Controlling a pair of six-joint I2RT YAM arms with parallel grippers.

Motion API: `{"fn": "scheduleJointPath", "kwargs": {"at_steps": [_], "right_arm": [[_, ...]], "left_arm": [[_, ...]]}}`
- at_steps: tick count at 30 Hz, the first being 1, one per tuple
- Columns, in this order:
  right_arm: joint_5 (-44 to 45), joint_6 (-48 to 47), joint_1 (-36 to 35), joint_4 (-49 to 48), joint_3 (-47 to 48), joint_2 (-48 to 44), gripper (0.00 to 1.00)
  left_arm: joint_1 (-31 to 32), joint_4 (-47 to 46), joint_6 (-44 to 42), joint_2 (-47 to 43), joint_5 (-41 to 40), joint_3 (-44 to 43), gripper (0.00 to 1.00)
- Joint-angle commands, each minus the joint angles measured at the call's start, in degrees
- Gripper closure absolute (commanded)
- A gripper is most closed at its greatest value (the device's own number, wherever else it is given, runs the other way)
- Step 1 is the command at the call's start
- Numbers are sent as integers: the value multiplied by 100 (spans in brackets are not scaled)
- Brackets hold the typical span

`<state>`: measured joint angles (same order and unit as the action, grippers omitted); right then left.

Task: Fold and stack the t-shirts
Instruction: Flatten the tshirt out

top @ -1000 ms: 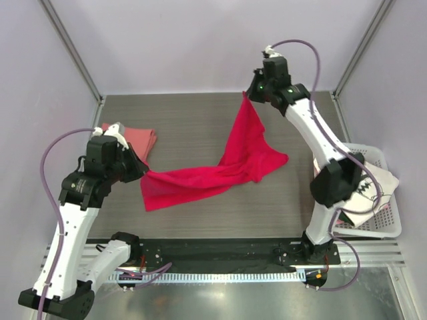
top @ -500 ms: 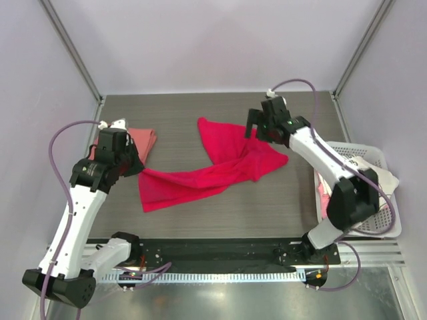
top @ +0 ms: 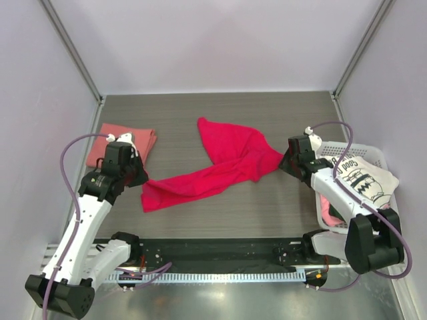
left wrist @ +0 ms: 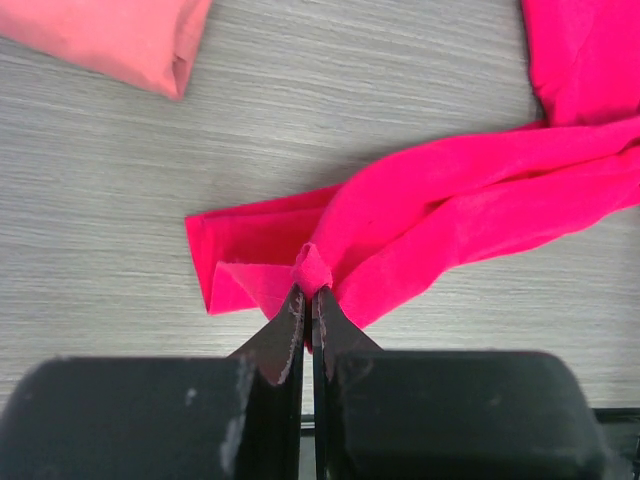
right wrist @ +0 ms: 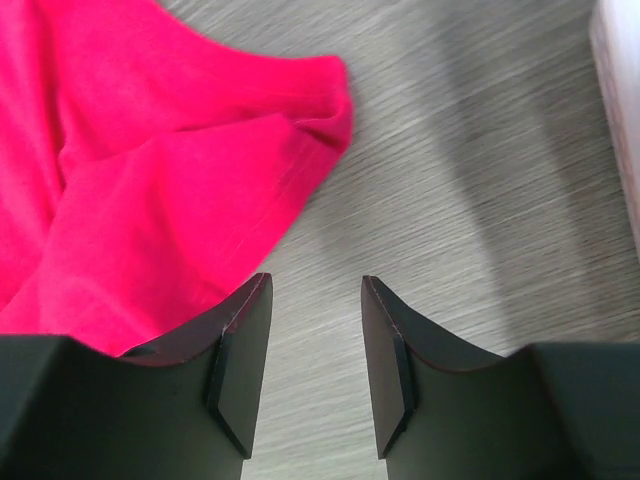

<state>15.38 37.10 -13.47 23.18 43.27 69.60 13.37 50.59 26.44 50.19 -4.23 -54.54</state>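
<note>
The crimson t-shirt (top: 227, 163) lies crumpled in a long twisted band across the middle of the table. My left gripper (top: 141, 181) is shut on a small bunch of cloth at its left end, seen pinched at the fingertips in the left wrist view (left wrist: 310, 290), with the shirt (left wrist: 480, 200) trailing off to the right. My right gripper (top: 283, 163) hangs open just right of the shirt's right corner; nothing is between its fingers (right wrist: 315, 282), and the shirt (right wrist: 150, 170) lies to their left. A folded salmon-pink t-shirt (top: 127, 139) rests at the back left. The white printed t-shirt (top: 363, 181) is draped over the basket.
A white plastic basket (top: 357, 148) stands at the table's right edge, close to my right arm, with some pink cloth (top: 327, 210) inside it. Its rim (right wrist: 622, 120) shows at the right of the right wrist view. The folded salmon shirt (left wrist: 120, 35) lies beyond my left gripper.
My right gripper let go of the crimson shirt's corner, which it held high at the back. The cloth dropped flat, and the arm swung forward to the shirt's right corner. My left gripper shifted slightly nearer.
</note>
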Motion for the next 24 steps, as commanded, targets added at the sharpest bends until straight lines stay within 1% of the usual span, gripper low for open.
{"fn": "scheduleJointPath", "kwargs": {"at_steps": [1,3,5,8,15,18,19,21,22,23,24], "right_arm": [[273,236,73,-796,-2,201,53],[396,262,99,-937,-11,334,53],[448,289,126,-1095,-72,519,48],[449,306,152,-1394,-125,781,47],[413,333,179,-1904,-3,1432,50],[370,298,179,-1992,68,1600,54],[370,298,179,-2019,51,1609,59],[396,298,179,-2106,7,1609,61],[405,289,179,-2133,-37,1583,66],[405,280,179,-2151,-55,1583,67],[413,263,179,-2168,-72,1574,76]], "left_arm": [[-18,-427,-103,-115,203,14,100],[-9,-445,-69,-124,221,58,100],[-9,-488,-51,-124,308,111,100],[-18,-489,-42,-98,309,120,100],[-9,-480,-33,-124,282,146,100],[-18,-480,-16,-115,274,146,100],[-18,-488,-24,-115,265,146,100],[-18,-488,-24,-115,265,155,100],[-18,-488,-24,-106,265,155,100],[-9,-488,-24,-106,273,163,100],[-18,-480,-16,-98,274,163,100]]}}
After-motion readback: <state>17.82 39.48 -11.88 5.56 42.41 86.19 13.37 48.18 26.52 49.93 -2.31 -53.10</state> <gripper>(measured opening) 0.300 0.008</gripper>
